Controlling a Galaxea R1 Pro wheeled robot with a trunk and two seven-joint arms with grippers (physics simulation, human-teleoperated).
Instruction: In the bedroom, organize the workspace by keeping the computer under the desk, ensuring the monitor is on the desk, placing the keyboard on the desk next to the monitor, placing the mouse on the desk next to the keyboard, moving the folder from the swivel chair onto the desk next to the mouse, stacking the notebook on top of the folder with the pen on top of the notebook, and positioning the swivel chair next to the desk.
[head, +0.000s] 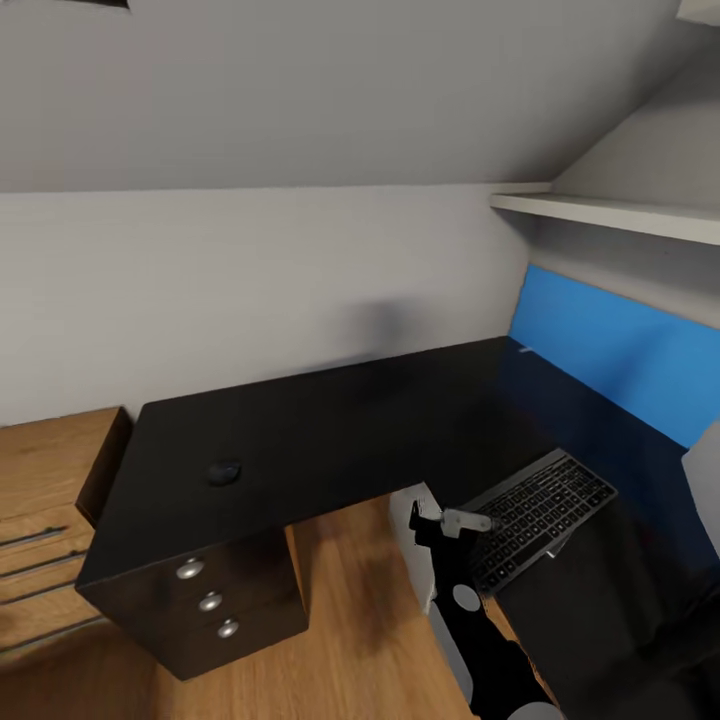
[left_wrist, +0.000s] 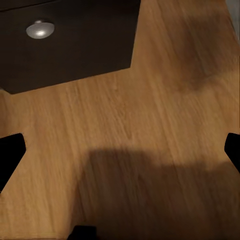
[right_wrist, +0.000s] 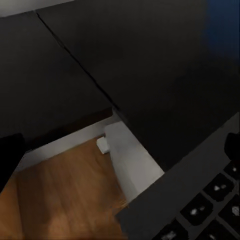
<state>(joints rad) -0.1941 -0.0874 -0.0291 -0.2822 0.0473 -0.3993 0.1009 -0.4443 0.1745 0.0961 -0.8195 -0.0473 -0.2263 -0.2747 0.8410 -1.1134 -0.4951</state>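
Keyboard (head: 541, 520) and mouse (head: 224, 472) (well apart) on desk (head: 330, 430)

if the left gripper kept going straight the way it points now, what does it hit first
Most likely the wooden floor. The left wrist view looks along the open left gripper at bare floorboards, with the dark drawer unit and its silver knob off to one side of that line. Depth is hard to judge.

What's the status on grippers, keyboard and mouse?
Right gripper at keyboard near edge, grip unclear. Left fingers spread wide over bare floor. Keyboard on desk, angled; mouse far off near drawer end. Nothing between them.
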